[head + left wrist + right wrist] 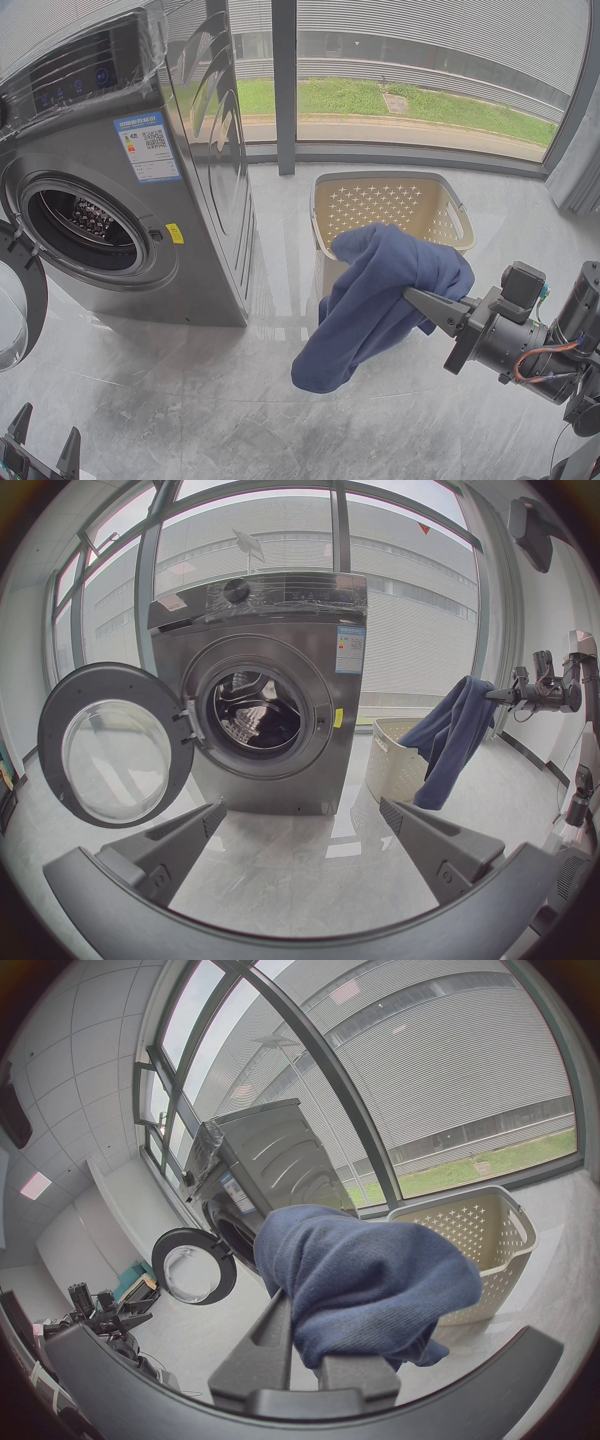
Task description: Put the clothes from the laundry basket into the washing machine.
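Observation:
My right gripper is shut on a blue garment and holds it in the air in front of the beige laundry basket. The cloth drapes down over the basket's near rim and hangs above the floor. The same blue garment covers the fingers in the right wrist view. The grey washing machine stands to the left with its round door swung open. Some dark clothes lie inside the drum. My left gripper is open and well above the floor, facing the machine's opening.
The basket stands on the pale marble floor to the right of the machine, near a tall window. A grey curtain hangs at the far right. Open floor lies between me and the machine.

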{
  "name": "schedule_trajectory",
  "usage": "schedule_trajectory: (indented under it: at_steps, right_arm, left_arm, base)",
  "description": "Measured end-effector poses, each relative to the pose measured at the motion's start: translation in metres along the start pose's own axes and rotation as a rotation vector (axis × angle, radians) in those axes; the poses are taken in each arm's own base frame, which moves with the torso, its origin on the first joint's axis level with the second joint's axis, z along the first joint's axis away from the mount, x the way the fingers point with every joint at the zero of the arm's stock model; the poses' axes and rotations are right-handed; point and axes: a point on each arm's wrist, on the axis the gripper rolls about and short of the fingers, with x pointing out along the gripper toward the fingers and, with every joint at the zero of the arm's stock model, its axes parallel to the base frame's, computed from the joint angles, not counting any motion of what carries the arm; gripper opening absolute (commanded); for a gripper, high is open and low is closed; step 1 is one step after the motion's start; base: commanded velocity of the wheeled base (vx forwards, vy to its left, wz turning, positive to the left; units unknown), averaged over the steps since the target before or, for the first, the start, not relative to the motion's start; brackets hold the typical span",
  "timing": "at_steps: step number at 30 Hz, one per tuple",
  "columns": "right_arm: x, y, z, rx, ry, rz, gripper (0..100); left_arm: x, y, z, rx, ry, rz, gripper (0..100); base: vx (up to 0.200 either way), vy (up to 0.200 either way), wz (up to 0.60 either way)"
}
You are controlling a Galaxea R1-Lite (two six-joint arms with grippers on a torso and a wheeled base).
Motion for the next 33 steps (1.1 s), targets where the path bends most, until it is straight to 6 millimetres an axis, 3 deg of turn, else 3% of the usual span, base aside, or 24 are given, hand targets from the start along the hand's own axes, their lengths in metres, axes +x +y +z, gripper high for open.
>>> schedule_trajectory:
  at_steps: [3, 33]
  right_arm:
    - [0.0006, -0.0003, -0.0008, 0.000, 0.003, -0.002, 0]
    - [0.0052, -0.0015, -0.0099, 0.003, 0.041, -0.006, 0]
  left_arm:
    - [0.0000, 0.0000, 0.0000, 0.000, 0.000, 0.003, 100]
    - [0.0000, 0.0002, 0.0000, -0.024, -0.001, 0.009, 100]
  base:
    - [0.000, 0.000, 0.00]
    - [0.000, 0.200, 0.00]
